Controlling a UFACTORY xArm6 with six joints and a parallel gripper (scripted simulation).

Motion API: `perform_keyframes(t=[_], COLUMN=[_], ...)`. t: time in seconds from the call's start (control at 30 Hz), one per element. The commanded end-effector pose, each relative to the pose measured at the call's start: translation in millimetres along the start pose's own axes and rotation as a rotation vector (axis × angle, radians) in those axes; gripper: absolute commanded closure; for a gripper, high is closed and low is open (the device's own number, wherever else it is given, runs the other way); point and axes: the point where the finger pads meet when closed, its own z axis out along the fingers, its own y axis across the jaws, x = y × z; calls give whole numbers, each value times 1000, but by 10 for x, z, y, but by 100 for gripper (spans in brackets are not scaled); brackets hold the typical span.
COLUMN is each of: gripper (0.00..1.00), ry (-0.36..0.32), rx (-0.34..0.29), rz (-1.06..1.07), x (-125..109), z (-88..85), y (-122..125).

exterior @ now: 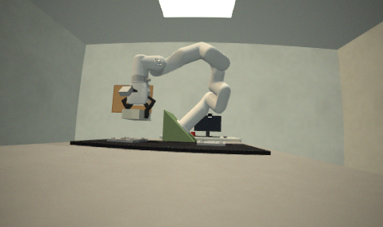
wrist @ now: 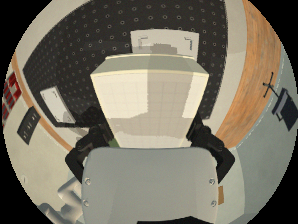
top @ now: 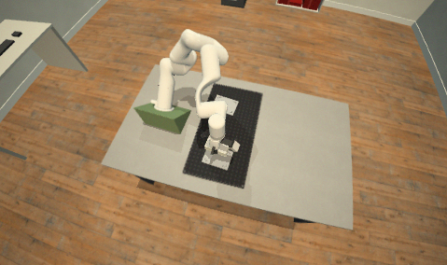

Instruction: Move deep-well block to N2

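Observation:
My gripper [top: 219, 148] is shut on the cream 96-well deep-well block [exterior: 136, 114] and holds it level, well above the black mat. In the wrist view the block [wrist: 149, 99] fills the middle between my two dark fingers. Below it lies an empty white plate nest [wrist: 165, 43], partly hidden by the block. In the top view this nest [top: 216, 160] is the one nearer the table's front edge. The other nest [top: 226, 104] lies empty at the far end of the mat. I cannot read the corner marks.
The arm stands on a green wedge base [top: 163, 117] left of the mat. In the exterior view the two nests show low on the mat, one under the block [exterior: 127, 140] and one to the right [exterior: 211, 142]. A grey desk [top: 16, 47] stands at the far left.

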Motion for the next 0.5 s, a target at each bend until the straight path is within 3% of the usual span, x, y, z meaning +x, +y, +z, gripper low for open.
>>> perform_keyframes(t=[0.0, 0.47], gripper=[100, 100], ry=[5, 4], rx=[-3, -3], rz=[-1, -1], x=[-23, -123], z=[-21, -19], y=[-138, -525])
